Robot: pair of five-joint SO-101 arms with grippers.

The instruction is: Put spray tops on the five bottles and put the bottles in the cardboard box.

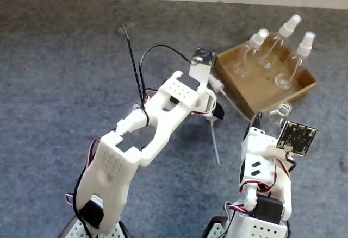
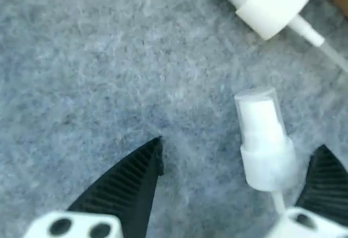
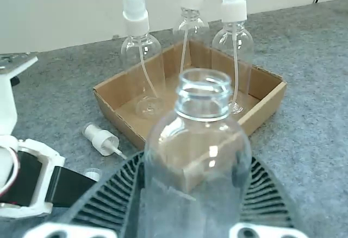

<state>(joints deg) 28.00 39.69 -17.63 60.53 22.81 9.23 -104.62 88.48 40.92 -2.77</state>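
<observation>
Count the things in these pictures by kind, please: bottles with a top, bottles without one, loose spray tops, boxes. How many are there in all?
Bottles with a spray top on: 3
Open bottles: 2
Loose spray tops: 2
Cardboard box: 1
Total: 8

Left arm (image 1: pixel 155 121) stretches forward and toward the right arm's side, elbow raised, its hand (image 2: pixel 239 145) pointed downward and held low, jaws spread wide. Right arm (image 1: pixel 261 164) stands folded close to its base, its hand (image 3: pixel 196 194) gripping an upright bottle (image 3: pixel 198 135) from both sides.
</observation>
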